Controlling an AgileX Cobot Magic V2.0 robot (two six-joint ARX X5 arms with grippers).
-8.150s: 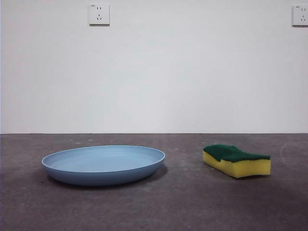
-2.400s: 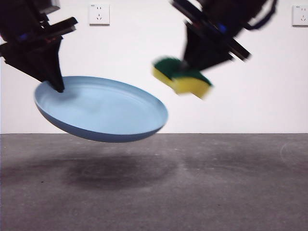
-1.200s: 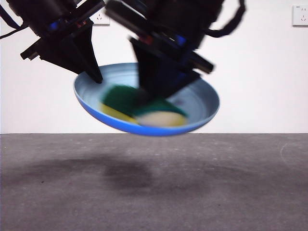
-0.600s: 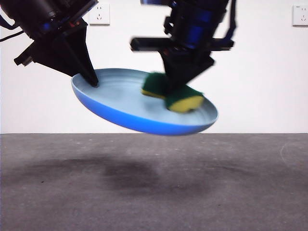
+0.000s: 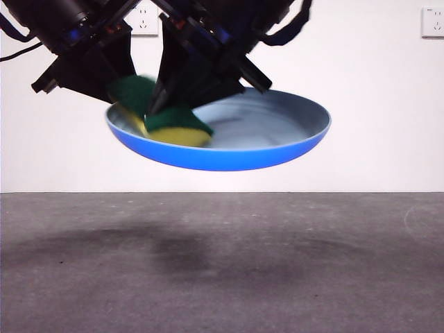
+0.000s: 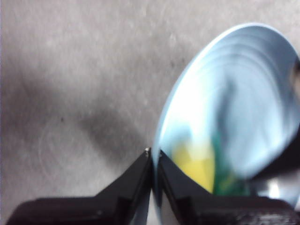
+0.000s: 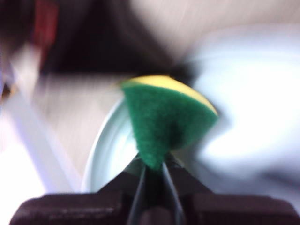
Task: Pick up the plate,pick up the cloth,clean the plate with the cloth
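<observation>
The light-blue plate (image 5: 243, 149) hangs in the air well above the table. My left gripper (image 6: 153, 157) is shut on the plate's rim (image 6: 164, 126); in the front view it is the dark arm (image 5: 83, 55) at the upper left. My right gripper (image 7: 154, 171) is shut on the yellow and green sponge (image 7: 164, 117), the task's cloth. In the front view this arm (image 5: 208, 48) comes down from the top middle and presses the sponge (image 5: 166, 125) onto the plate's inside near its left side. The sponge is blurred by motion.
The grey table (image 5: 222, 263) lies below with the arms' shadows on it. A white wall with two sockets (image 5: 142, 24) (image 5: 433, 21) stands behind.
My right gripper has swept the sponge across the plate from its right part to its left part. The plate has tilted to a more level pose.
</observation>
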